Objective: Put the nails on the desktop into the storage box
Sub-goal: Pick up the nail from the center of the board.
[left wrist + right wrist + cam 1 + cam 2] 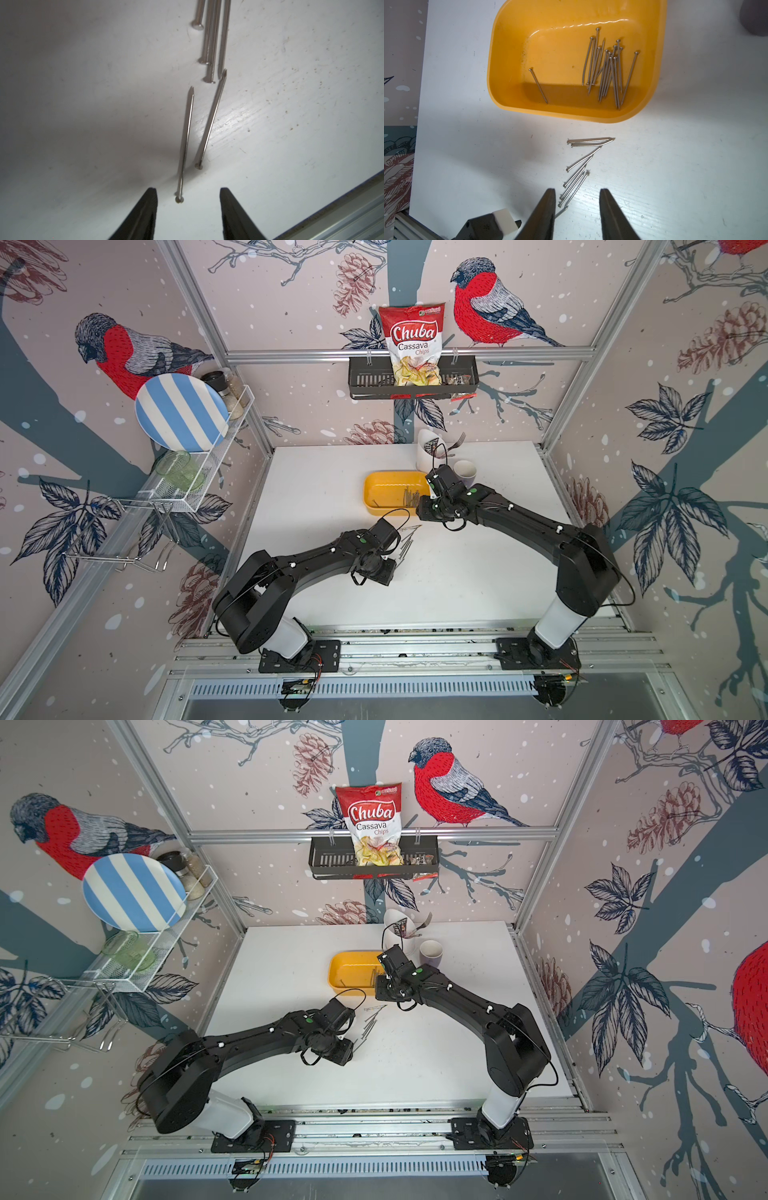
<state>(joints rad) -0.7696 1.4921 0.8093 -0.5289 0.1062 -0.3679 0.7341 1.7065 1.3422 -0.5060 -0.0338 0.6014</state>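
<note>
The yellow-orange storage box (pixel 376 489) (pixel 504 72) stands at the back middle of the white desktop (pixel 332 472), with several nails (pixel 607 72) lying in it. More nails (pixel 405 545) (pixel 590 140) lie loose on the desktop just in front of the box. My left gripper (pixel 188 190) is low over the nearest loose nail (pixel 185 143), open, with the nail's head between its fingertips and touching neither. My right gripper (pixel 577 190) hovers open above the desktop in front of the box, with nothing between its fingers. Its fingers look down over the loose nails.
A white cutlery holder with a fork (pixel 430 452) and a mug (pixel 464 470) stand right behind the box. A black wire basket (pixel 365 381) with a chips bag hangs on the back wall, and a rack with a striped plate (pixel 183 414) on the left wall. The aluminium table edge (pixel 342 212) is close to my left gripper.
</note>
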